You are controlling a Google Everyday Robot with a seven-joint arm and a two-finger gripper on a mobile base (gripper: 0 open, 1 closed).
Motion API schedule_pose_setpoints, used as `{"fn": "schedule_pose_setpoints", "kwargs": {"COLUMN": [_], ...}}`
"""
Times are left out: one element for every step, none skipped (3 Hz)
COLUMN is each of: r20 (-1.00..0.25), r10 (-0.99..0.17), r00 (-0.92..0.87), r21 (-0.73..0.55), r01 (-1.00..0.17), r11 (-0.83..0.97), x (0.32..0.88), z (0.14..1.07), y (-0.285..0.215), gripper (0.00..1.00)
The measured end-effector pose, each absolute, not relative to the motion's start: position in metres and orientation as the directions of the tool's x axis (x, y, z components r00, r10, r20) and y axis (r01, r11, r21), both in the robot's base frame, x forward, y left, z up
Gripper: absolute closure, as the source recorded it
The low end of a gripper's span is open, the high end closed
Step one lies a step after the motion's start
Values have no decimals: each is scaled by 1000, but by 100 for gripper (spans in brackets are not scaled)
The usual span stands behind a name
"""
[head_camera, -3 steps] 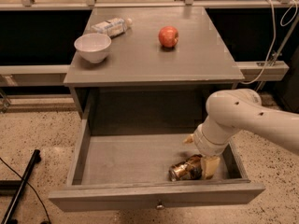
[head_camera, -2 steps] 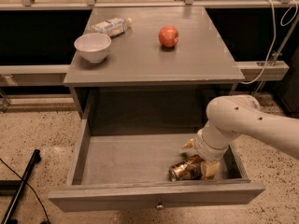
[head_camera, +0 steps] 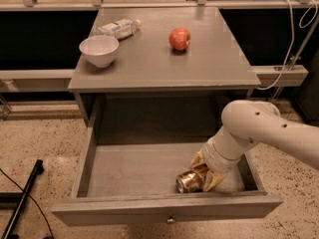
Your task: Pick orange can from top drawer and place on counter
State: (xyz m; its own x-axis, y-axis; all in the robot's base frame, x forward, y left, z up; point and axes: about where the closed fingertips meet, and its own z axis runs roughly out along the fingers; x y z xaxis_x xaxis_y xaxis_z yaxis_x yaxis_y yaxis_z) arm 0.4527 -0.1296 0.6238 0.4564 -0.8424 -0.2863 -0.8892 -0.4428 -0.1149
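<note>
The orange can (head_camera: 188, 182) lies on its side on the floor of the open top drawer (head_camera: 129, 168), near the front right corner. My gripper (head_camera: 205, 171) reaches down into the drawer from the right. Its yellowish fingers (head_camera: 212, 180) sit on either side of the can's right end and are closing on it. The can still rests on the drawer floor. The counter (head_camera: 159, 59) is the grey top of the cabinet above the drawer.
On the counter stand a white bowl (head_camera: 99, 50) at the left, a clear plastic bottle (head_camera: 117, 28) lying at the back left and a red apple (head_camera: 180, 38) in the middle. The drawer's front panel (head_camera: 167, 212) has a small knob. A black bar (head_camera: 22, 199) lies on the floor at the left.
My arm has come lower and a little left into the drawer. The fingers have drawn closer together around the can. The can has moved slightly left.
</note>
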Motion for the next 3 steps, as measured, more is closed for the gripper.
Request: {"fn": "schedule_pose_setpoints", "kwargs": {"r20": [-323, -396, -427], "r10": [-821, -803, -800], "r00": [470, 445, 421], "r21": [-129, -163, -222], "r01": [-882, -895, -907], "r11": [-454, -416, -359], "x": [453, 474, 511], "z": [630, 652, 691], "y": [-122, -114, -114], "gripper": [86, 100, 100]}}
